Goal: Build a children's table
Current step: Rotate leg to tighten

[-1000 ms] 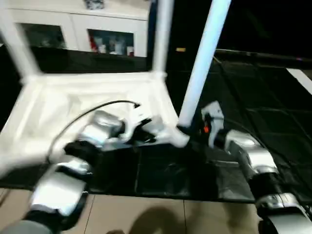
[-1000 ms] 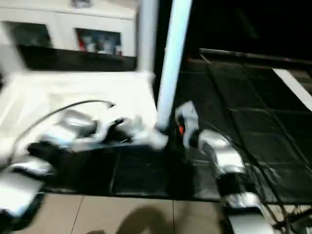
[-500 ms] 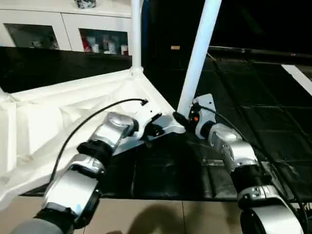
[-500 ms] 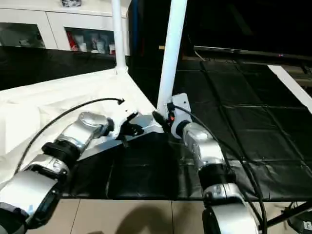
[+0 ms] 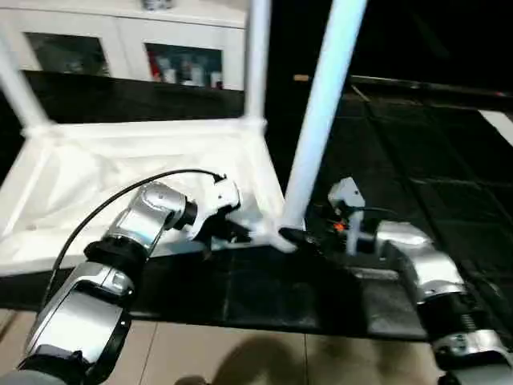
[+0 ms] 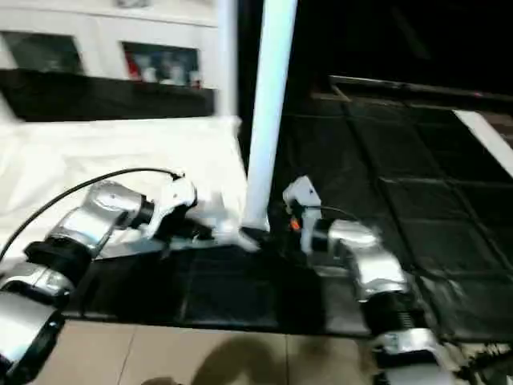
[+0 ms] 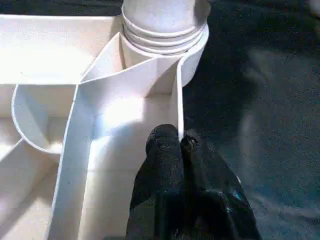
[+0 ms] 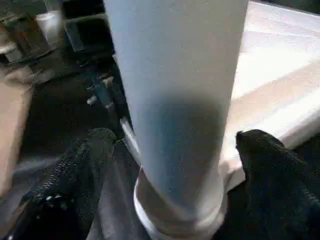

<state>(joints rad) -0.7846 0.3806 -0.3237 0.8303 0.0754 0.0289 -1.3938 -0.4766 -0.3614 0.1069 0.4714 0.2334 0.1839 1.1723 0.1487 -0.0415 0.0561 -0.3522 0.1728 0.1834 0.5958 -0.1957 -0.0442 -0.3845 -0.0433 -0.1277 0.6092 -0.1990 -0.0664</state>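
The children's table lies upside down on a black mat, its white top [image 5: 120, 176] showing the ribbed underside. Three white legs stand up from its corner sockets: one at the near right corner [image 5: 321, 104], one at the far right [image 5: 258, 56] and one at the far left [image 5: 18, 80]. My left gripper [image 7: 179, 142] is shut on the thin rim wall of the top, just beside the near right socket [image 7: 165, 30]. At the base of that same leg [image 8: 175, 90], my right gripper [image 8: 177, 145] is open, one black finger [image 8: 95, 150] on each side and not touching it.
A white cabinet with glass doors [image 5: 120, 40] stands behind the table. The black mat [image 5: 417, 144] stretches off to the right. Tan floor tiles [image 5: 240, 353] run along the near edge. A black cable [image 5: 120, 196] loops over my left forearm.
The right gripper's fingers have spread apart from the base of the near right leg. The left gripper keeps its hold on the rim. The head camera has shifted.
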